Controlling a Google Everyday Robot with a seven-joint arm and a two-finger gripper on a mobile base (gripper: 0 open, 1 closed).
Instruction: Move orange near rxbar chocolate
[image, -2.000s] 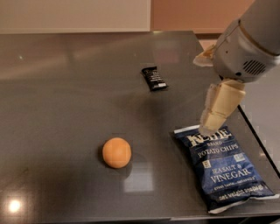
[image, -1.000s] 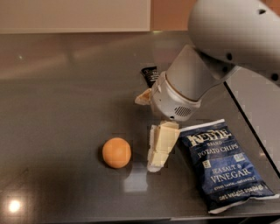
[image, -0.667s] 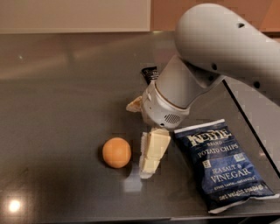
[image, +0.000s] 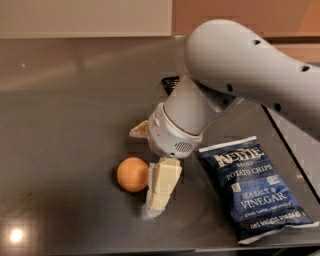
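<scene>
Fully open, the pincer (image: 160, 192) hangs low, just beside the orange (image: 132, 174).

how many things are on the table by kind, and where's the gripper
fruit: 1, the orange
snack bars: 1, the rxbar chocolate, partly hidden behind the arm
chip bags: 1, the blue chip bag
total: 3
The gripper is low over the table, right beside the orange, between it and the chip bag.
</scene>
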